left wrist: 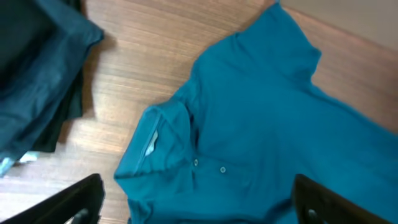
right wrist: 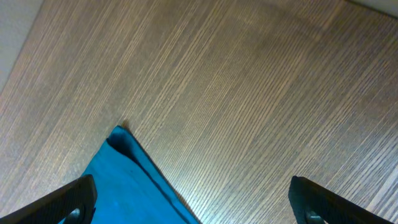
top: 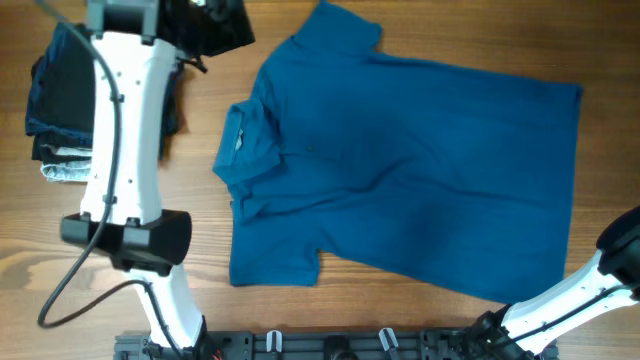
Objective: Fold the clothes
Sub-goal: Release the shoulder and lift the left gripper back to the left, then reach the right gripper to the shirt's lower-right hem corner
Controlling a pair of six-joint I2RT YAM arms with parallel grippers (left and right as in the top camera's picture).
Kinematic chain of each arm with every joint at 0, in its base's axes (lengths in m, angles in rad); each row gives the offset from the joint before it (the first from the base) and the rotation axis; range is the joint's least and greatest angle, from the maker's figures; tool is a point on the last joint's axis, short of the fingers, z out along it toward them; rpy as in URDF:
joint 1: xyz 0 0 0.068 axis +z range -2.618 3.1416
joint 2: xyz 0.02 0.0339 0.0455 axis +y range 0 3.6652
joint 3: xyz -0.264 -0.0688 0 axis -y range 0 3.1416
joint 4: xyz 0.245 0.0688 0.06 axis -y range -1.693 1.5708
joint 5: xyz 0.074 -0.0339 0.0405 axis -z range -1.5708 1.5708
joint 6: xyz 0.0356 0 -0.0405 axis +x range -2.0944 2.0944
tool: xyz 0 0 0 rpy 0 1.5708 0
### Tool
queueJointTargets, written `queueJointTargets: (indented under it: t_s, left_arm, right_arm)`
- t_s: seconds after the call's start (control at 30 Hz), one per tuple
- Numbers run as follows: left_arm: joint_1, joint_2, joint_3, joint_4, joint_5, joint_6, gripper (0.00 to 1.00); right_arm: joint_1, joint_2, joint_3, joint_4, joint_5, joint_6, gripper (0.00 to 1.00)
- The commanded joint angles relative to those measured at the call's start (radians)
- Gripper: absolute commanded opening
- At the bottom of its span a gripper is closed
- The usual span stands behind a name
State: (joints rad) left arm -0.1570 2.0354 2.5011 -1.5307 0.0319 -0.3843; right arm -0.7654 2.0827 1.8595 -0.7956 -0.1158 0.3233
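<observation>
Blue polo shirt (top: 400,170), just one, lies spread; left gripper (left wrist: 199,202) and right gripper (right wrist: 196,204) both gape.

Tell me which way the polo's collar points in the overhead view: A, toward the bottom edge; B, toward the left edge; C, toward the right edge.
B: the polo lies spread out with its collar at the left end, nearest the dark stack.
</observation>
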Motion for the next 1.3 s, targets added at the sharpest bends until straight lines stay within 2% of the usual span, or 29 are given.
queueJointTargets:
  t_s: [0.0,0.1,0.47,0.5,0.57,0.6,0.63,0.67,0.7,0.8,0.83,0.87,0.93,1.1,1.17,1.27]
  left_arm:
    - [0.024,-0.055,0.002,-0.047,0.046,-0.024,1.0]
    - [0.024,-0.055,0.002,-0.102,0.046,-0.024,1.0]
    - [0.024,-0.055,0.002,-0.105,0.046,-0.024,1.0]
    - [0.024,-0.055,0.002,-0.104,0.046,-0.024,1.0]
    - [0.024,-0.055,0.002,-0.105,0.046,-0.024,1.0]
    - [0.024,-0.055,0.002,-0.105,0.046,-0.024,1.0]
    - [0.024,-0.055,0.002,-0.105,0.046,-0.024,1.0]
    - [0.024,-0.055,0.002,-0.105,0.046,-0.024,1.0]
    - [0.024,-0.055,0.002,-0.105,0.046,-0.024,1.0]
    - [0.024,-0.055,0.002,-0.105,0.046,-0.024,1.0]
    - [0.024,-0.055,0.002,-0.105,0.046,-0.024,1.0]
    - [0.024,-0.055,0.002,-0.105,0.046,-0.024,1.0]
    - [0.024,-0.055,0.002,-0.104,0.046,-0.024,1.0]
    - [0.024,-0.055,0.002,-0.105,0.046,-0.024,1.0]
    - [0.024,-0.055,0.002,-0.104,0.046,-0.024,1.0]
    - [0.024,-0.055,0.002,-0.105,0.046,-0.024,1.0]
  right_arm:
    - [0.002,0.002,0.011,0.002,-0.012,-0.006,1.0]
    - [0.002,0.002,0.011,0.002,-0.012,-0.006,1.0]
    - [0.002,0.002,0.011,0.002,-0.012,-0.006,1.0]
    - [0.002,0.002,0.011,0.014,-0.021,0.026,1.0]
    - [0.002,0.002,0.011,0.035,-0.038,0.185,1.0]
    - [0.002,0.002,0.011,0.008,-0.084,0.242,1.0]
    - [0.002,0.002,0.011,-0.056,-0.189,0.212,1.0]
    - [0.002,0.002,0.011,-0.069,-0.216,0.124,1.0]
    - [0.002,0.002,0.011,-0.106,-0.217,0.069,1.0]
    - [0.002,0.002,0.01,-0.26,-0.157,0.121,1.0]
    - [0.003,0.0,0.011,-0.351,-0.187,0.119,0.94]
    - [0.006,-0.008,0.011,-0.402,-0.212,0.094,0.75]
    - [0.03,-0.057,0.011,-0.477,-0.196,0.061,0.63]
    - [0.121,-0.315,0.011,-0.672,-0.098,0.082,0.65]
    - [0.134,-0.407,0.01,-0.743,-0.044,0.092,0.7]
    - [0.134,-0.537,-0.034,-0.813,0.028,0.09,0.7]
